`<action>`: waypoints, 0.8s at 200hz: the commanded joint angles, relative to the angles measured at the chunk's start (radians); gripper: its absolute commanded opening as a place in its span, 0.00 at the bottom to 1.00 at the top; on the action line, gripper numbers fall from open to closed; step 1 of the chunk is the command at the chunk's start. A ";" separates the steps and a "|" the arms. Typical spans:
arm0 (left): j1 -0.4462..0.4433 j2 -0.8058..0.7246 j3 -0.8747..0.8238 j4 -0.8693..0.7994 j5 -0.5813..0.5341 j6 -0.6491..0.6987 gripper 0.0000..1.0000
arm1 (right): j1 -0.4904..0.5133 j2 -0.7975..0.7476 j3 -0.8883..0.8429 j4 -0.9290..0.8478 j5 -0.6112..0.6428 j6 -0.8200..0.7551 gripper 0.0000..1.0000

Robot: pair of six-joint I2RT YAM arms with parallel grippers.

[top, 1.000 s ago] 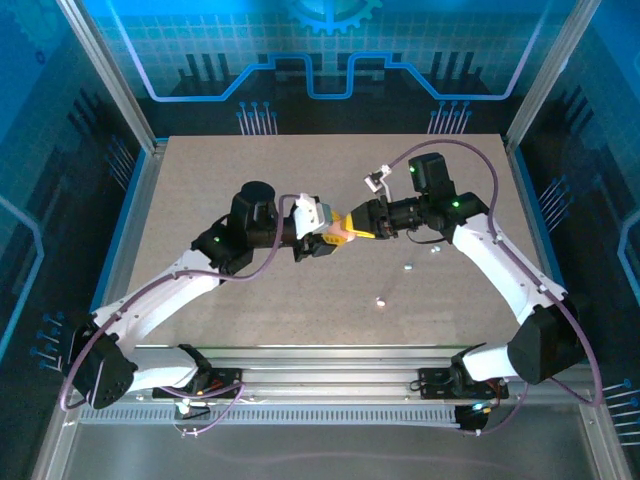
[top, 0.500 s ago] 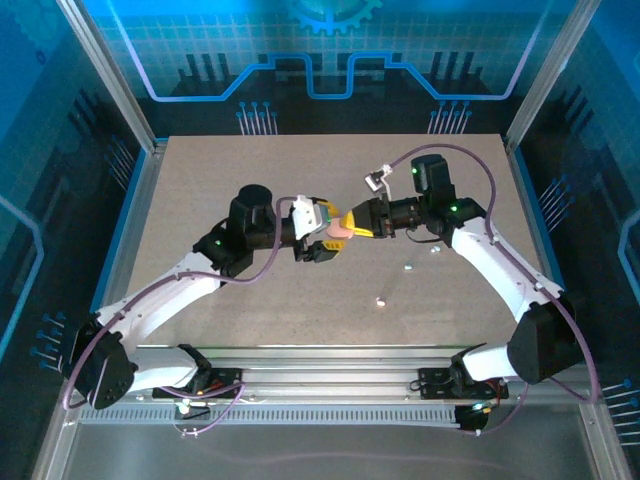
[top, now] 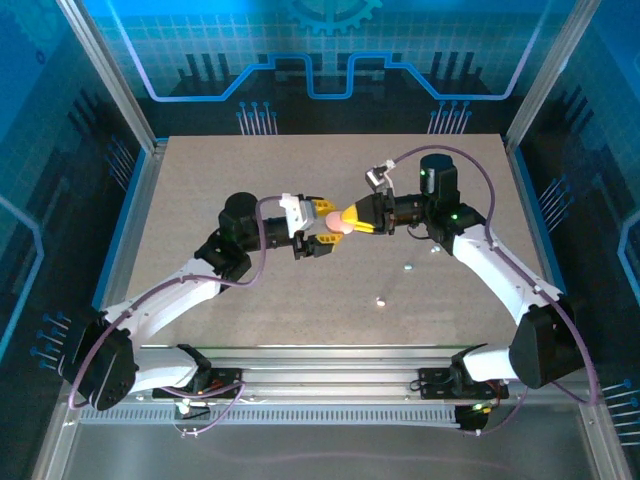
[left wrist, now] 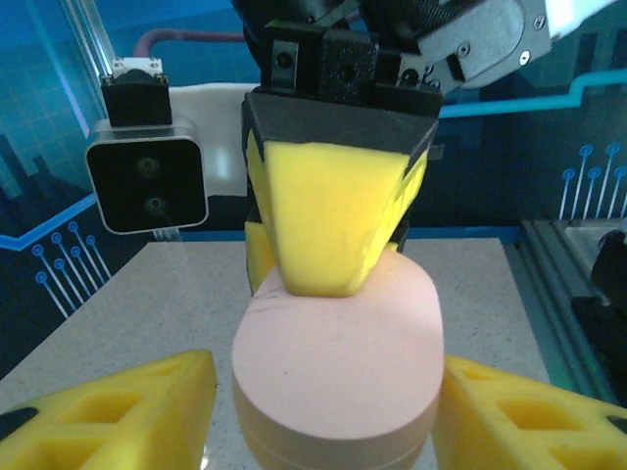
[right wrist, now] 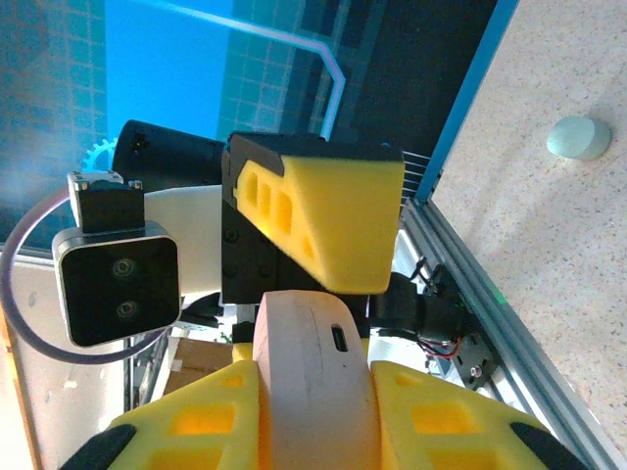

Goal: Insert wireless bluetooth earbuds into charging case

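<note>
Blue-lit panels with circuit patterns enclose a speckled grey worktop [top: 200,190]; over its middle a pink charging case [top: 342,224] is held clear of the surface between the two arms. The right tool [top: 350,218] is clenched on the case, its yellow pads [right wrist: 196,431] pressed against the two flat faces; a small port [right wrist: 338,340] is seen on the case's rim, and the case is seen closed. The left tool [top: 327,226] is set around the same case from the opposite side, its fingers [left wrist: 118,411] flanking the rounded edge; a sliver of worktop is seen between one finger and the case, so it is not grasping yet. The wireless bluetooth earbuds [top: 408,266] are seen lying loose on the worktop on the right arm's side, apart from the case; the nearer earbud [top: 381,301] is placed closer to the arm bases.
</note>
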 commanded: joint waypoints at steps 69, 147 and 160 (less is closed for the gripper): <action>0.003 -0.015 -0.007 0.090 0.064 -0.054 0.44 | -0.008 -0.014 -0.039 0.199 -0.017 0.160 0.14; 0.003 -0.032 0.028 -0.045 0.045 -0.073 0.31 | -0.013 -0.074 0.122 -0.451 0.218 -0.348 0.47; 0.003 -0.035 0.040 -0.090 0.050 -0.072 0.31 | -0.019 -0.100 0.156 -0.551 0.307 -0.446 0.53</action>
